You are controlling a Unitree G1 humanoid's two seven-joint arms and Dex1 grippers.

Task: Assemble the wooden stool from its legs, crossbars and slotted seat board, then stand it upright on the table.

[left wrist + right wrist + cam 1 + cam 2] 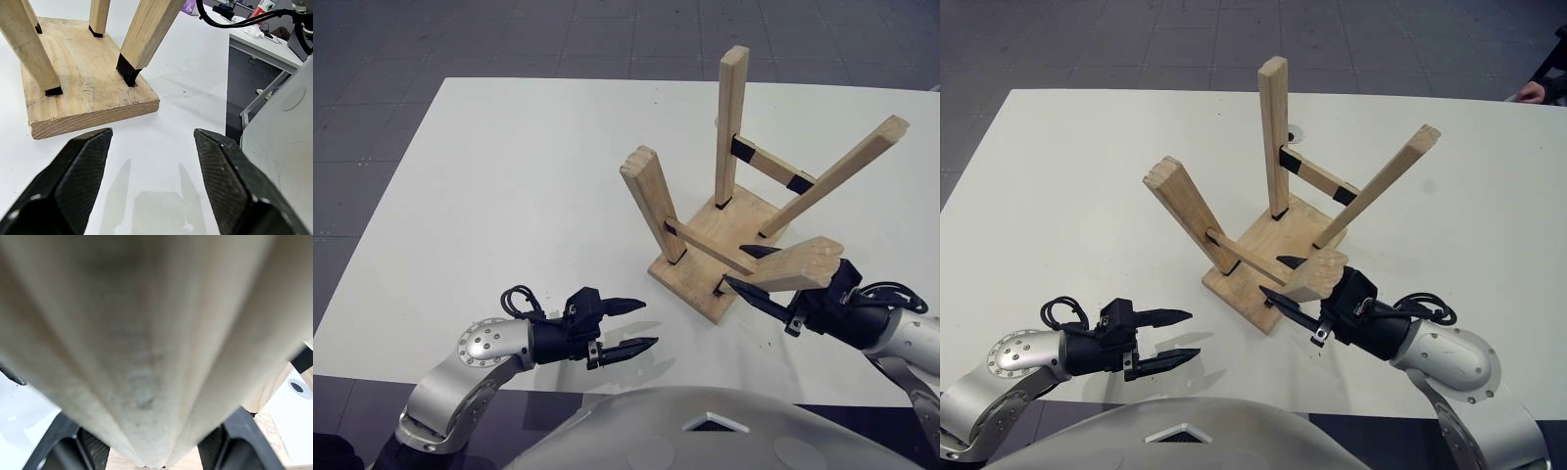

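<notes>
- The stool (729, 211) is sitting upside down on the near right part of the tabletop (509, 176), well in from every edge.
- The slotted seat board (700, 284) is lying flat on the tabletop. All four legs (732, 117) are rising out of it, splaying outward, with dark sockets showing at their feet in the left wrist view.
- Two crossbars are showing. One (771, 164) is bridging the two legs on the far side, and another (710, 247) is running low between the left leg and the near leg (803, 264).
- Whether further crossbars are called for cannot be told.
- The right gripper (736, 266) is reaching in from the near right corner. Its jaws are closing on the near leg from both sides, well above the seat board. The leg is pressing between the pads in the right wrist view.
- The left gripper (648, 323) is hovering by the near edge, left of the stool and apart from it. Its jaws are gaping wide and holding nothing.
- Judgement: assembly is looking essentially complete, with the near leg possibly being seated or used as a handle.
- Outstanding: the stool is awaiting turning over to stand on its legs. That is likely calling for the idle left gripper to take a second hold, since a one-sided lift is risking a leg pulling out of its slot.
</notes>
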